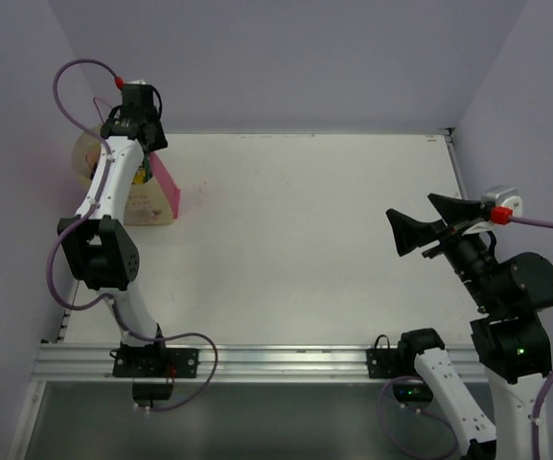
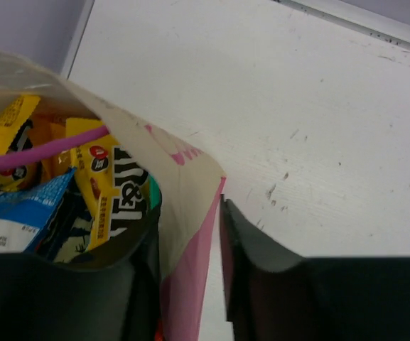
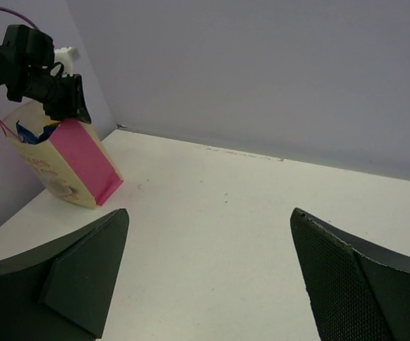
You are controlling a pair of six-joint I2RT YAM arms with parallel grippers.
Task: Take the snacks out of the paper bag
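Note:
The paper bag (image 1: 151, 206) stands at the table's far left, cream with a pink side panel; it also shows in the right wrist view (image 3: 77, 160). Its open top holds snacks: a yellow wrapper (image 2: 112, 188), a blue one (image 2: 20, 213) and more yellow and orange ones under a pink string handle (image 2: 41, 150). My left gripper (image 2: 188, 213) is open at the bag's rim, one finger inside the bag and the other outside, with the bag wall (image 2: 183, 177) between them. It shows from above (image 1: 147, 149) over the bag. My right gripper (image 3: 209, 213) is open and empty above the table's right side (image 1: 425, 222).
Lilac walls close in the table at the back and both sides. A metal rail (image 1: 276, 359) runs along the near edge with both arm bases on it. The white table (image 1: 305, 240) stretches between the bag and the right arm.

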